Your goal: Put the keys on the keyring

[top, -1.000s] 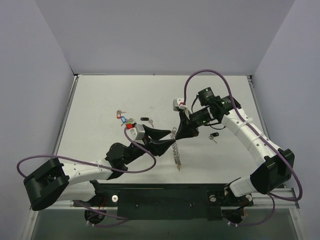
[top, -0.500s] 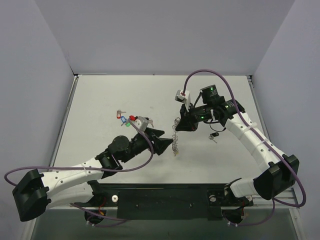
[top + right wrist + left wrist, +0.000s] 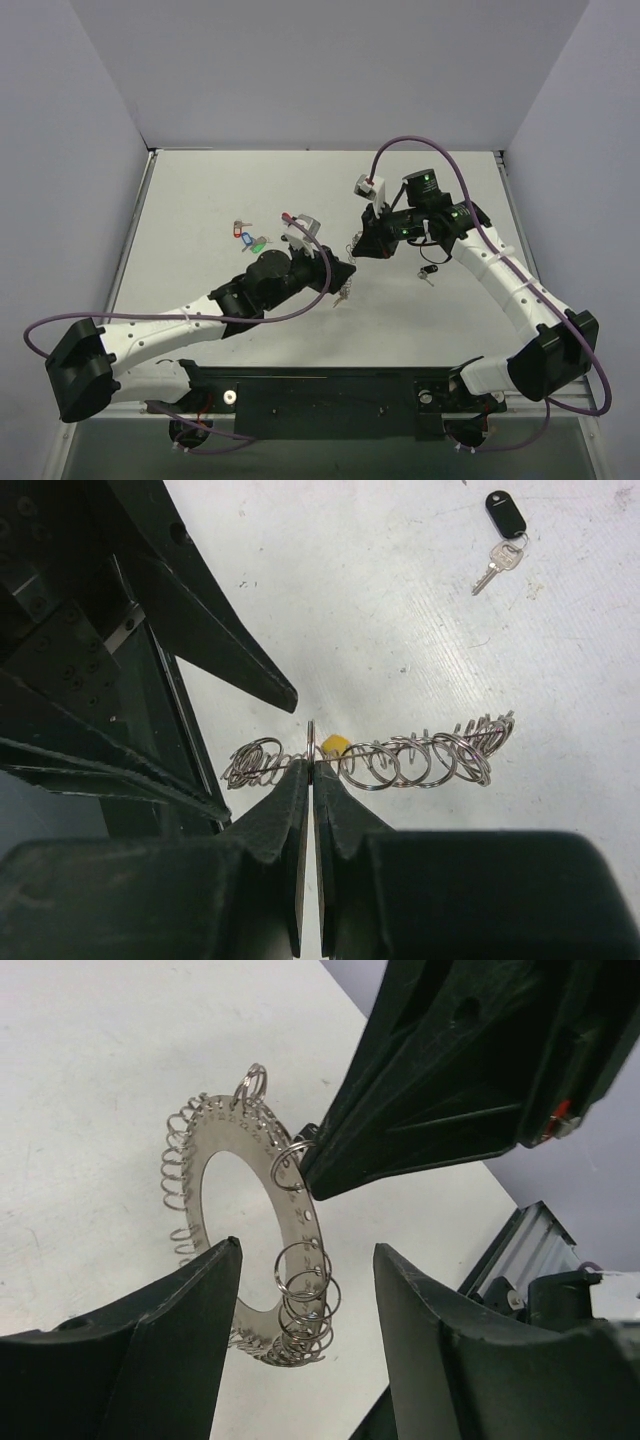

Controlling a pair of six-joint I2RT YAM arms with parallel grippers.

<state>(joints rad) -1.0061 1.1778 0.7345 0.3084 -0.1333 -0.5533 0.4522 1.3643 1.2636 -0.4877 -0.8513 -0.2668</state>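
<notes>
A flat silver keyring (image 3: 228,1128) fringed with small rings looks light and stiff, best pinched at its rim, as the clenched right gripper (image 3: 312,770) does, while the left gripper (image 3: 307,1250) gapes astride it.

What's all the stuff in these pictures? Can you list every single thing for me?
table: one, white, under everything.
keyring: one, silver, flat loop fringed with little rings, held up between the two arms.
black-tagged key: one, silver with a black tag, lying on the table near the right arm.
bunch of keys: too small to count, blue and green tags show, on the table beside the left arm's wrist.
yellow bit: one, peeking from behind the keyring; can't tell what it is.
cables: two, purple, one looping off each arm.
left end effector: black, open, one finger on each side of the keyring.
right end effector: black, shut on the keyring's edge.
</notes>
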